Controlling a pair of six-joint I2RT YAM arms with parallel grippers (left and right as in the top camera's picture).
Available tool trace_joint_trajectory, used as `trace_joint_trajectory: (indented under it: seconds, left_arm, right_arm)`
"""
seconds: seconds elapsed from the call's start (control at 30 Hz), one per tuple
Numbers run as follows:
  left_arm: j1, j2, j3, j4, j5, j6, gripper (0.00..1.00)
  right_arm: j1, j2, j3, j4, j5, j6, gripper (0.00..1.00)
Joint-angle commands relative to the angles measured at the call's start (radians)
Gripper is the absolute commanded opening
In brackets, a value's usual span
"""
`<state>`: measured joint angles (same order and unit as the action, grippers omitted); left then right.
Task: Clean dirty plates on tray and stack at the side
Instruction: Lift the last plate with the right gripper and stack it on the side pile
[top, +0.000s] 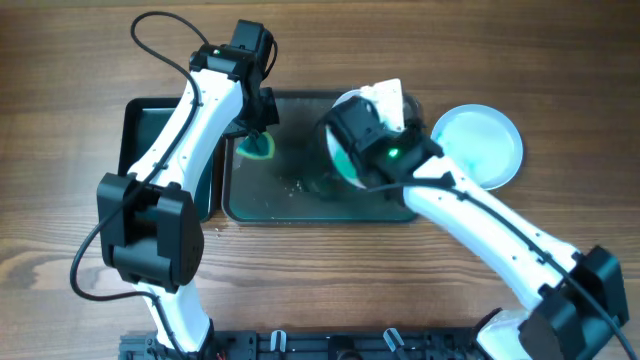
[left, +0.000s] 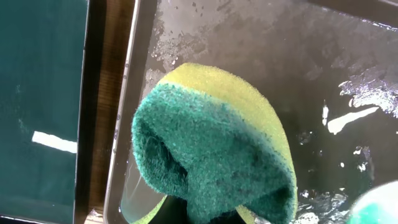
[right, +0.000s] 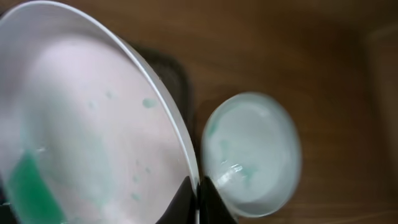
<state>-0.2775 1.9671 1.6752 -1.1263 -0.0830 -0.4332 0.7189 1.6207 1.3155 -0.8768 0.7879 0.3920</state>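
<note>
My right gripper (top: 362, 135) is shut on the rim of a white plate (top: 343, 160) and holds it tilted above the right end of the large dark tray (top: 300, 195). In the right wrist view the fingers (right: 198, 196) pinch the plate's edge (right: 93, 124), which has a green smear at its lower left. The pale blue plate (top: 482, 146) lies on the table to the right of the tray and also shows in the right wrist view (right: 252, 152). My left gripper (top: 256, 132) is shut on a green and yellow sponge (left: 211, 143) over the tray's wet left end (left: 280, 62). A third plate is not visible.
A smaller narrow black tray (top: 140, 130) lies on the wooden table just left of the large tray and shows in the left wrist view (left: 37, 93). Green residue and water spots lie on the large tray's floor (top: 305, 185).
</note>
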Motion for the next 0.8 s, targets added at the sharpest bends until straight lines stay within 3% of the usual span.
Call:
trace_joint_trajectory:
  seconds: [0.0,0.17,0.37,0.43,0.5,0.63,0.77]
  left_arm:
    - [-0.001,-0.007,0.011,0.0,0.008,-0.02,0.04]
    - [-0.001,-0.007,0.011,0.0,0.008,-0.02,0.04]
    - [-0.001,-0.007,0.011,0.0,0.008,-0.02,0.04]
    - [-0.001,-0.007,0.011,0.0,0.008,-0.02,0.04]
    - [-0.001,-0.007,0.011,0.0,0.008,-0.02,0.04]
    - [-0.001,-0.007,0.011,0.0,0.008,-0.02,0.04]
    - [-0.001,-0.007,0.011,0.0,0.008,-0.02,0.04]
  right_arm:
    - [0.084,-0.035,-0.001,-0.009,0.322,-0.005,0.04]
    - [0.178,-0.035,-0.001,-0.006,0.568,-0.031,0.04]
    - [0.173,-0.035,-0.001,0.013,0.499,-0.02,0.04]
    - [0.14,-0.035,-0.001,0.013,0.296,0.018,0.04]
    - [0.062,-0.034,-0.001,0.005,-0.043,0.09,0.04]
    - [-0.211,-0.034,-0.001,0.075,-0.698,0.053,0.04]
    - [-0.609,-0.034,-0.001,0.033,-0.926,0.053,0.04]
